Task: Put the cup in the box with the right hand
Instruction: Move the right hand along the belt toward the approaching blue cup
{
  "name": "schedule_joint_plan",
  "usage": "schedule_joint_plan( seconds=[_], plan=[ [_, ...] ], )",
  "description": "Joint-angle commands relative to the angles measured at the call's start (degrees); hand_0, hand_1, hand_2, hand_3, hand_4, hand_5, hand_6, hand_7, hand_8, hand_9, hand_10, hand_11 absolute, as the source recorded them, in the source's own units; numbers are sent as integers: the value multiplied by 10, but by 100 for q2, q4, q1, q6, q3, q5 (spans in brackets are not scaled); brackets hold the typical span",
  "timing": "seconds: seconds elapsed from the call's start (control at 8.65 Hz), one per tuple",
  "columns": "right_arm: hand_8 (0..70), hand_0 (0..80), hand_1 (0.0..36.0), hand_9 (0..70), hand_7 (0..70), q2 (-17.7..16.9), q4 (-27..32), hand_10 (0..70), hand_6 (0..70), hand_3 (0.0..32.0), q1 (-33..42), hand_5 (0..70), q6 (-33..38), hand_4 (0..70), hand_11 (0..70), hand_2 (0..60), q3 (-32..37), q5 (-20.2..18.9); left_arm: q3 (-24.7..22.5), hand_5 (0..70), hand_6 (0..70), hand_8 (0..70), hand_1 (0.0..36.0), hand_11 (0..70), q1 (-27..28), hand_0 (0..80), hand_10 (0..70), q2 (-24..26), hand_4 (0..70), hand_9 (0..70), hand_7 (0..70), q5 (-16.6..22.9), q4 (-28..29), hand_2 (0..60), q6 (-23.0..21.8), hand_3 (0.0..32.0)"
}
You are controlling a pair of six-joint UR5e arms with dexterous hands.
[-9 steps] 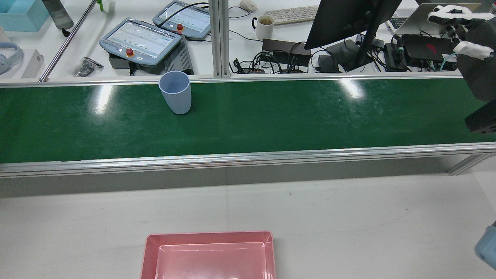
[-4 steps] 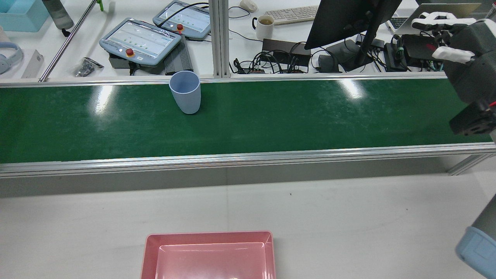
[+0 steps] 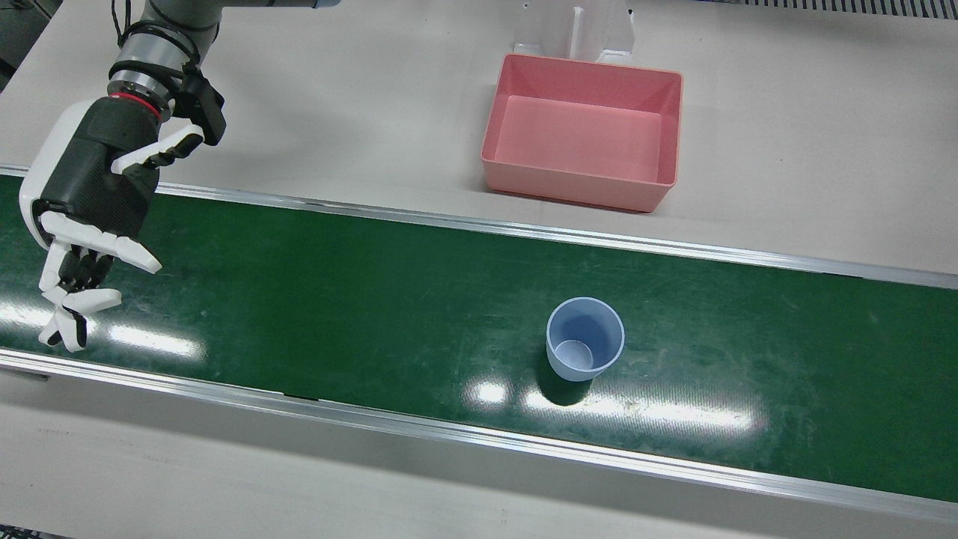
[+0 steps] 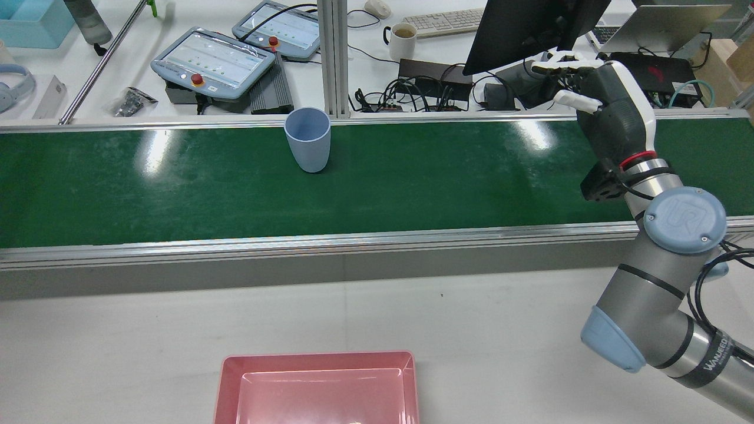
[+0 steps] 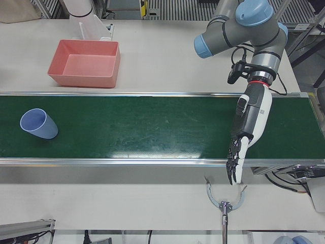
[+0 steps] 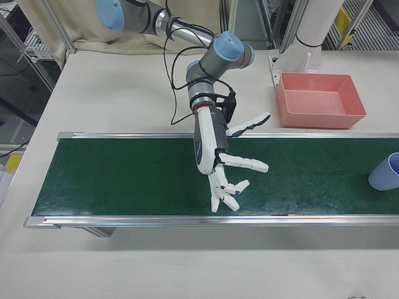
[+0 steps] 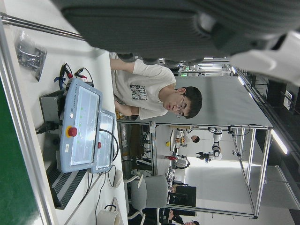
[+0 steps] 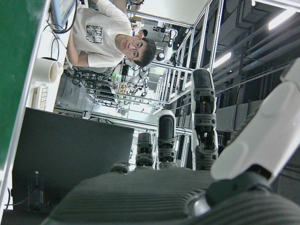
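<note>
A pale blue cup [image 3: 584, 348] [image 4: 307, 140] stands upright and empty on the green conveyor belt [image 3: 374, 299], near the operators' edge. It also shows at the edges of the side views, cup [image 5: 38, 123] [image 6: 386, 171]. The empty pink box [image 3: 584, 183] [image 4: 318, 357] [image 6: 321, 115] sits on the white table on the robot's side. My right hand [image 3: 90, 217] [image 4: 609, 112] [image 6: 221, 156] hovers open over the belt, fingers spread, far from the cup. My left hand [image 5: 249, 122] hangs open over the belt's other end, fingers straight.
Beyond the belt lie teach pendants [image 4: 215, 59], a mug [image 4: 403, 38], a monitor [image 4: 530, 29] and cables. A person [image 7: 154, 91] sits there. A metal clamp stand [image 5: 223, 203] stands by the belt's front edge near my left hand.
The cup has travelled to the right along the belt in the rear view. My right arm has swung in from the view's right edge, its hand now over the belt.
</note>
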State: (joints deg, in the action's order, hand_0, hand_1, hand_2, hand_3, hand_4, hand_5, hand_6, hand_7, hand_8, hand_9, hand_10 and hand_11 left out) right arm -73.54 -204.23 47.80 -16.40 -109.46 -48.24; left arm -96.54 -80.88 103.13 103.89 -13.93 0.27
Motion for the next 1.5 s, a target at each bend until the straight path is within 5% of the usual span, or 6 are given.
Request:
schedule_joint_plan(
  seconds=[0.0,0.23,0.46,0.69,1.39],
  plan=[
    [53,403,0,180,531,76,314,13,98,0,-77,0,-47,574,12,0,398,26,4,0,0,0,0,0,2,0,0,5,0,0,0,0,4,0,0,0],
    [57,417,0,186,555,129,314,6,101,0,-77,0,-56,642,1,0,496,17,12,0,0,0,0,0,2,0,0,14,0,0,0,0,4,0,0,0],
    [54,437,0,160,470,147,270,3,86,0,-77,0,-152,623,0,0,565,17,4,0,0,0,0,0,2,0,0,22,0,0,0,0,-14,0,0,0],
    [52,464,0,162,497,147,279,0,86,0,-95,0,-171,672,0,0,723,8,4,0,0,0,0,0,2,0,0,22,0,0,0,0,-14,0,0,0],
    [53,467,0,160,477,209,305,0,82,0,-183,0,-170,620,0,0,927,26,12,0,0,0,0,0,-6,0,0,14,0,0,0,0,4,0,0,0]
  ],
)
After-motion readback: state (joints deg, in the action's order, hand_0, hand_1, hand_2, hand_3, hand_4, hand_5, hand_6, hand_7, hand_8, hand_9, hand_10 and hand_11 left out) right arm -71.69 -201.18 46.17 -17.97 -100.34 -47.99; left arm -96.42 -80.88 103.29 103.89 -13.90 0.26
